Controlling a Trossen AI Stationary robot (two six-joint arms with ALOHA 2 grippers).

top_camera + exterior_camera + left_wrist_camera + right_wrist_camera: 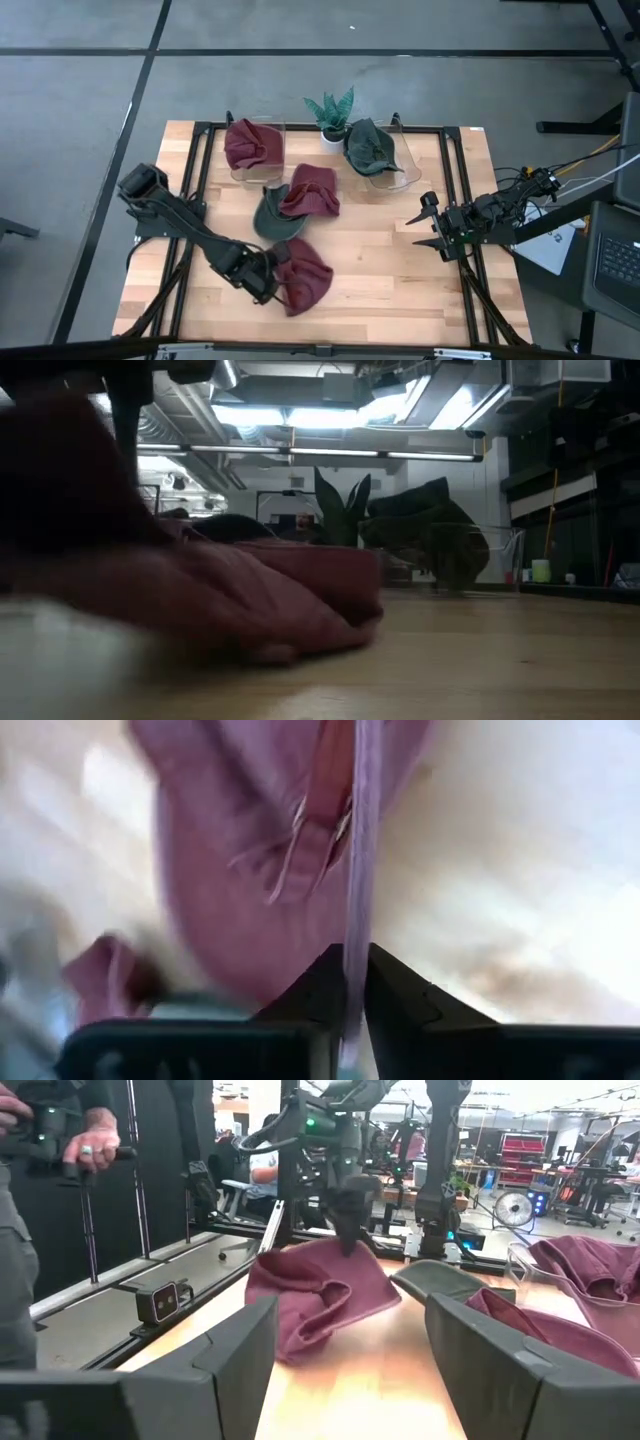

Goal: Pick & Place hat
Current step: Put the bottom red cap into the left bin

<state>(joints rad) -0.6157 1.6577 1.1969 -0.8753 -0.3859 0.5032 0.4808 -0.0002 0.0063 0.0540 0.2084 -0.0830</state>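
I've got the left gripper [272, 283] pinched on the edge of the maroon hat [304, 280] at the table's [400, 270] near edge, a thin fold that lifts easily; the hat's length runs more front to back, I judge; right gripper [432, 226] waits spread, empty.

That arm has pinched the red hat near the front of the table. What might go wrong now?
The left tool grips only a thin fold of the red hat, as the left wrist view shows, so the cloth might slip out when lifted. Another red hat lying on a green hat sits close by, so a dangling hat could drag them. The right tool waits open, well aside.
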